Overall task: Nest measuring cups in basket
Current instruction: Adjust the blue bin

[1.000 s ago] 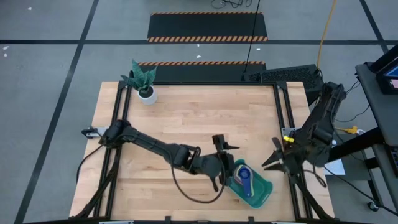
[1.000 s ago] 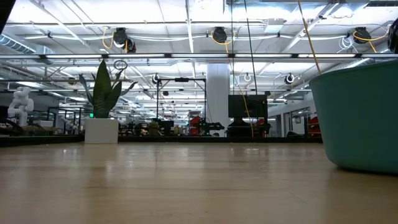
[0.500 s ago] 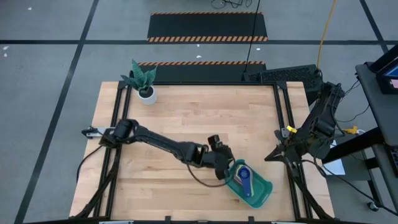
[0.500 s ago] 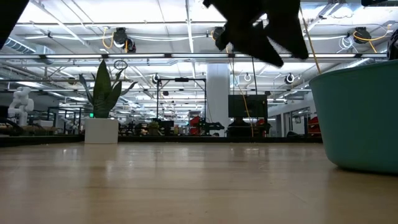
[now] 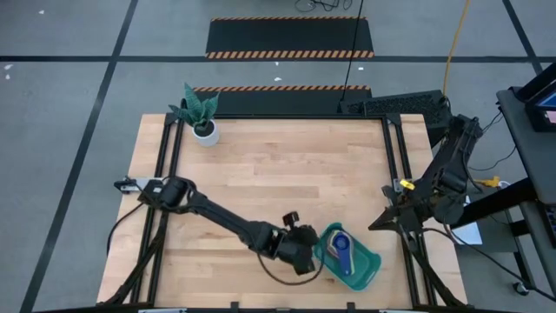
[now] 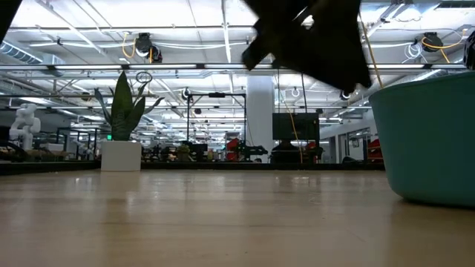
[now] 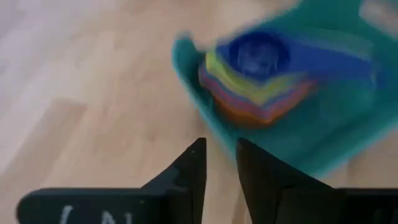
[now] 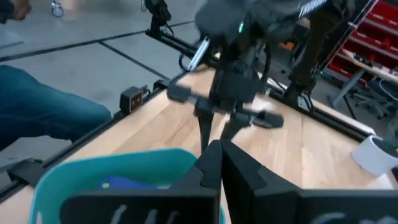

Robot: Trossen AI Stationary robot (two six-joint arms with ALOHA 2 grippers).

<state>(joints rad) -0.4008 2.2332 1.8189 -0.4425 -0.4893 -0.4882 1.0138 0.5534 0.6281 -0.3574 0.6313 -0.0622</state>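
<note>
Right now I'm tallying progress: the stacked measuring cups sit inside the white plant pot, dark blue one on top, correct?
Not the pot. The left wrist view shows the stacked measuring cups, dark blue on top, inside the teal basket. The white plant pot holds only its plant.

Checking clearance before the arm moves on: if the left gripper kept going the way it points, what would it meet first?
Probably the basket: the left gripper points at its near wall, with the stacked measuring cups just behind; depth is unclear.
</note>
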